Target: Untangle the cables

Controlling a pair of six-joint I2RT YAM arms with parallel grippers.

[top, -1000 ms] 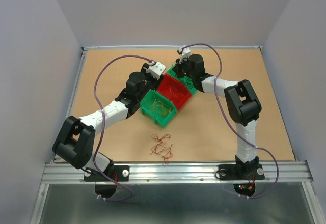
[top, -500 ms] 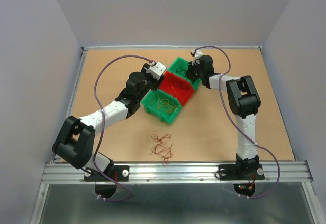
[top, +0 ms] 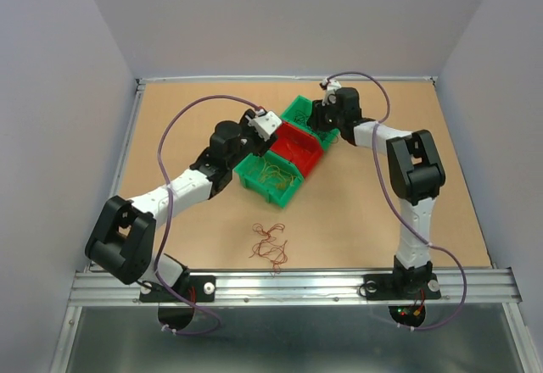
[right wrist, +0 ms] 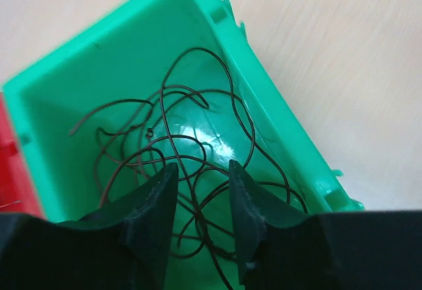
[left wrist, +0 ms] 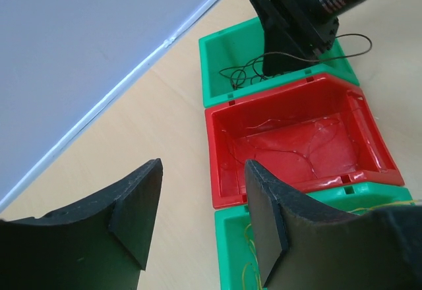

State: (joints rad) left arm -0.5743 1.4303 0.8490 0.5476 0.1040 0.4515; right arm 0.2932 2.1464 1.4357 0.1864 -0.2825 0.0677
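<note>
Gaping empty, left claw (left wrist: 201,171) and right claw (right wrist: 201,171) hover; green bin (right wrist: 132,39) holds dark cables (right wrist: 175,125).

The table (top: 382,212) bears far green bin (top: 297,107), red bin (top: 294,147) and near green bin (top: 270,176) abutting; loose cables (top: 271,244), seemingly red-brown, lie apart.

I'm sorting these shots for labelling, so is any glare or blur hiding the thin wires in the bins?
Right wrist view: a glare patch on the green bin floor, but the dark cables read crisp; the right hand is soft-edged. Left wrist view: sheen in the red bin nearly swallows its thin strands. Top view: even light, soft shadows.
</note>
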